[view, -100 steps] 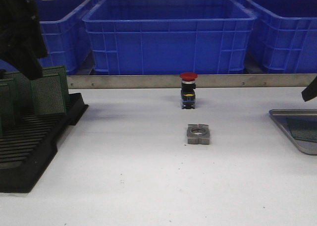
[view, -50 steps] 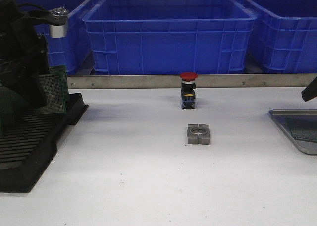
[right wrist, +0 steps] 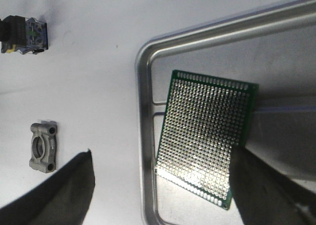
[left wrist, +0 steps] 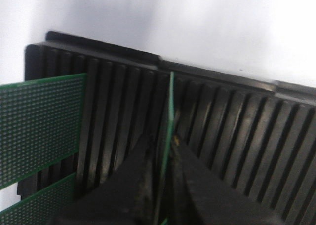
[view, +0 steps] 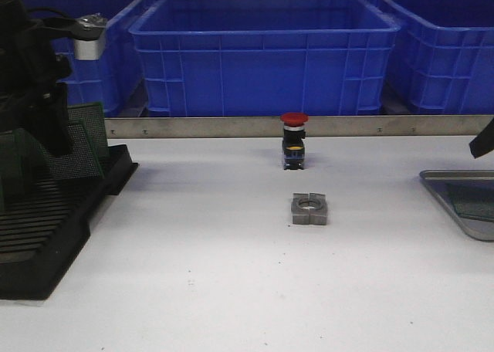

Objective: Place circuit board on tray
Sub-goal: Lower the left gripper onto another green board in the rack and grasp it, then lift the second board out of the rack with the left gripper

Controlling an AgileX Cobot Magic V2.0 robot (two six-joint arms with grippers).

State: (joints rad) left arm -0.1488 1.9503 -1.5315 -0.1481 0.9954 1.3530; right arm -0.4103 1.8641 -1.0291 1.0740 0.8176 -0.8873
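Several green circuit boards (view: 81, 147) stand upright in the black slotted rack (view: 46, 236) at the left. My left gripper (view: 50, 140) is down among them. In the left wrist view its jaws (left wrist: 162, 151) are closed on either side of one board seen edge-on (left wrist: 170, 101), which stands in a rack slot (left wrist: 237, 131). The silver-grey tray (view: 455, 209) lies at the right edge with one circuit board (right wrist: 205, 141) flat in it. My right gripper (right wrist: 163, 185) hangs open and empty above the tray's rim (right wrist: 144, 136); in the front view only its tip (view: 483, 140) shows.
A red-capped push-button switch (view: 293, 141) stands at the table's middle back, a grey metal clamp block (view: 309, 209) just in front of it. Blue plastic bins (view: 262, 51) line the back behind a metal rail (view: 231, 126). Two more boards (left wrist: 39, 116) stand beside my left gripper.
My left arm has come down over the rack and its gripper now sits among the boards. The right arm, the tray and its board have not moved.
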